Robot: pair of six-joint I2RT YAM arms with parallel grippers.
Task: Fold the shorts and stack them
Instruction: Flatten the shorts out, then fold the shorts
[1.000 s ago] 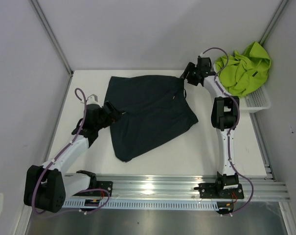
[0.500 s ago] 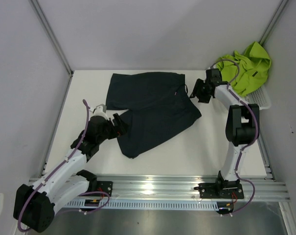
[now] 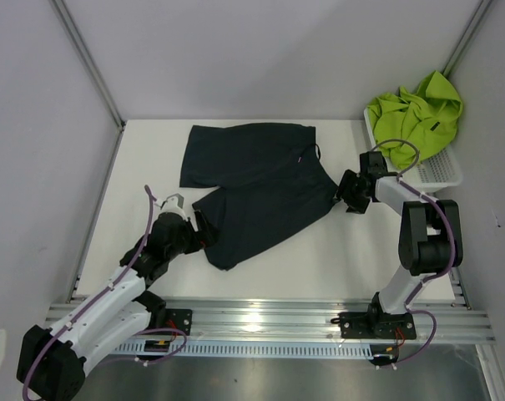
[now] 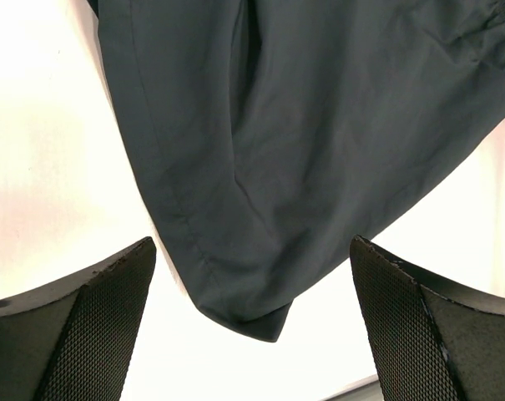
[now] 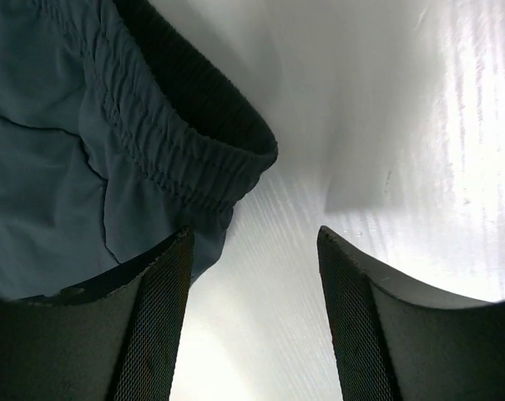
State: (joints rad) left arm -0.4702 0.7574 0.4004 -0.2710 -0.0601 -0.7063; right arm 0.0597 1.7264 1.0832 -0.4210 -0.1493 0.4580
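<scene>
Navy shorts [image 3: 256, 180] flat btwn L gripper [image 3: 204, 227] & R gripper [image 3: 344, 192], jaws apart

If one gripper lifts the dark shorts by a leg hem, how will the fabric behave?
The dark shorts will probably hang limp: the thin fabric lies flat with soft creases. They look light, so one pinch likely suffices. The gathered waistband seems thicker, perhaps a firmer hold.
</scene>
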